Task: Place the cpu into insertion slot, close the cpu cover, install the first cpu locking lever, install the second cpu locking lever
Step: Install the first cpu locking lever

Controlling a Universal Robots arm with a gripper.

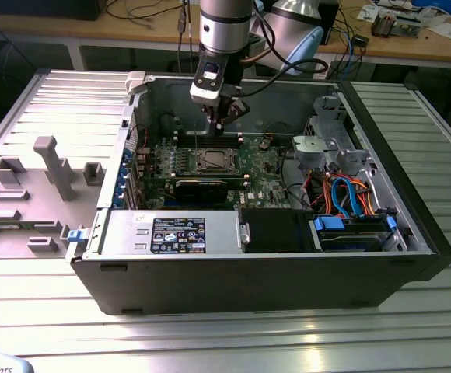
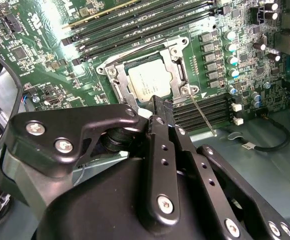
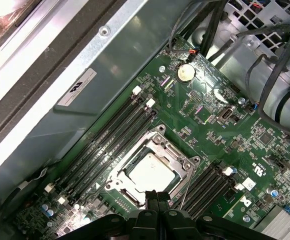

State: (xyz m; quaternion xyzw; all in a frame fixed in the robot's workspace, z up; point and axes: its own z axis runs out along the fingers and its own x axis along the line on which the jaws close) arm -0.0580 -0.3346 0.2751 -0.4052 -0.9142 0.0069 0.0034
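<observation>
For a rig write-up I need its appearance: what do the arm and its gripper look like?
The arm is a silver-grey metal cylinder with black cables trailing beside it. The gripper is black, built of linked plates fastened with silver screws.

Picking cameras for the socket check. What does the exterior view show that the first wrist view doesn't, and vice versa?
Exterior view: the whole computer case, power supply, blue and orange cables, grey fixture tray beside it. First wrist view: coin cell, cpu cover lying flat around the cpu. Both: gripper above the insertion slot, memory slots.
</observation>
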